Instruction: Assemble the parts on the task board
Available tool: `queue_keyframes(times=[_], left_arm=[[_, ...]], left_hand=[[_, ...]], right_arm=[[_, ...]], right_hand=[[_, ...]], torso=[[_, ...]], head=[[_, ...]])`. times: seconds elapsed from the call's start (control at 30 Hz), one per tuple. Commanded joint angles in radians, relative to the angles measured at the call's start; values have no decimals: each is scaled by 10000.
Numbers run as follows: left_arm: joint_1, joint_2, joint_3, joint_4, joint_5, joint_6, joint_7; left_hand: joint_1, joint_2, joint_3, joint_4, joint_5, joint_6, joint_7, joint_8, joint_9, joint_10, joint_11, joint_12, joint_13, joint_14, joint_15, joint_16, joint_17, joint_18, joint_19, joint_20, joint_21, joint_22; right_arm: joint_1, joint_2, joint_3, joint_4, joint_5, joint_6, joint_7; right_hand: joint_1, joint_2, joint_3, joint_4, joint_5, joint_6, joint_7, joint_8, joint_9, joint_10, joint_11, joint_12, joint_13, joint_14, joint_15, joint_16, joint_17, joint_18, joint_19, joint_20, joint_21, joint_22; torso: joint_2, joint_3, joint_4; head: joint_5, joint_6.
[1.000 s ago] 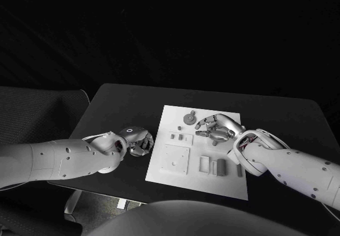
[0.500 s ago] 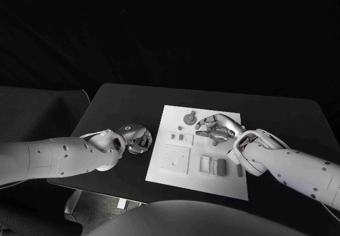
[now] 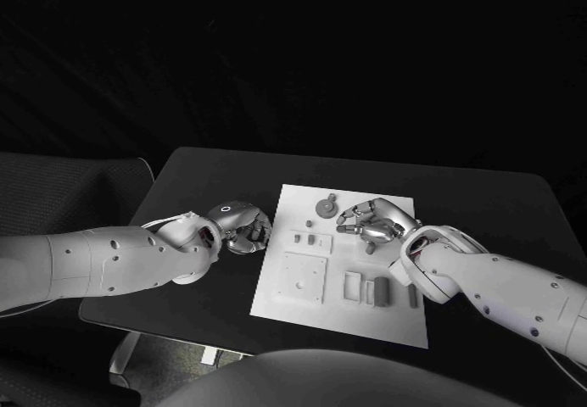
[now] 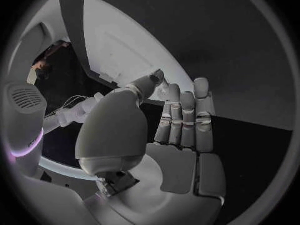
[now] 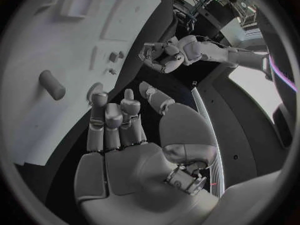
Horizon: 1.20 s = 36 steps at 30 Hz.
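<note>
Head view, read from left to right. The left hand [image 3: 241, 227] is seen over the black table [image 3: 196, 182], just beside the left edge of the white board [image 3: 349, 318]; compared with one second earlier it has been carried up and toward the board. Its fingers [image 4: 182, 116] are curled in, side by side, toward the thumb, and nothing is seen between them. On the board, a round grey part [image 3: 327, 204] lies near the far edge, small pegs [image 3: 302, 238] stand left of centre, and long grey blocks [image 3: 381, 290] lie in the near right area. A short grey cylinder [image 5: 52, 84] is shown lying on the board in the right wrist view. The right hand [image 3: 371, 220] is held over the far right part of the board, hardly displaced since the earlier picture; its fingers [image 5: 107, 119] are bent, close together, and no part is pinched under them. The approach of the left hand is judged as preparation to join the work; no part appears newly seated.
</note>
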Motion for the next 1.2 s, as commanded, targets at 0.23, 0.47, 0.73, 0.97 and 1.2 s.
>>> queue_keyframes(times=[0.23,0.47,0.73,0.97,1.2], left_arm=[[664,190,4,488,186,-44,149],[1239,348,2,888,176,-7,113],[1459,514,0,1352,139,40,83],[1460,628,-1,1438,138,154,53],[1461,695,-3,1453,113,253,47]], left_hand=[[-48,-26,0,80,64,2,47,-1,10,-33,6,36,13,-54,-23,-17,-14,235,7,-55,65,224],[-30,-16,10,80,63,7,44,3,13,-32,3,38,14,-52,-25,-15,-14,241,9,-58,69,224],[-6,-11,18,72,63,12,40,8,15,-29,-1,42,15,-49,-29,-10,-14,246,11,-60,75,226],[12,2,25,67,63,14,39,10,16,-29,-3,45,16,-48,-31,-6,-13,248,12,-60,78,226],[30,20,30,58,61,11,39,10,16,-32,-3,45,16,-50,-31,-4,-13,250,10,-60,82,227]], right_arm=[[111,506,4,-444,3394,1354,-1097],[212,1023,7,-1014,4792,1812,-1965],[267,1398,10,-1358,5451,2199,-2473],[275,1403,39,-1345,5946,2580,-2019],[312,1260,239,-1120,6106,3267,-1850]], right_hand=[[-102,24,4,6,0,-148,197,60,-20,0,79,52,-16,21,-1,8,-10,120,51,-2,-85,7],[-108,-3,0,-8,-6,-170,202,56,-29,-28,84,49,-15,-2,3,-3,-12,120,26,4,-101,5],[-112,-49,3,-13,15,-210,215,46,-44,-68,97,51,-11,-35,14,-13,-13,120,-3,16,-120,2],[-592,-571,-521,-69,287,-734,399,-194,-169,-304,278,78,33,-202,176,-19,11,120,-166,103,-171,23],[-632,-635,-952,-171,194,-1130,558,-336,-239,-580,434,164,104,-405,337,13,54,120,-347,136,-224,46]], torso=[[1,8,9],[3,16,5],[6,20,19],[6,7,20],[5,1,21]], head=[[-221,330],[-404,528],[-538,610],[-585,618],[-583,625]])
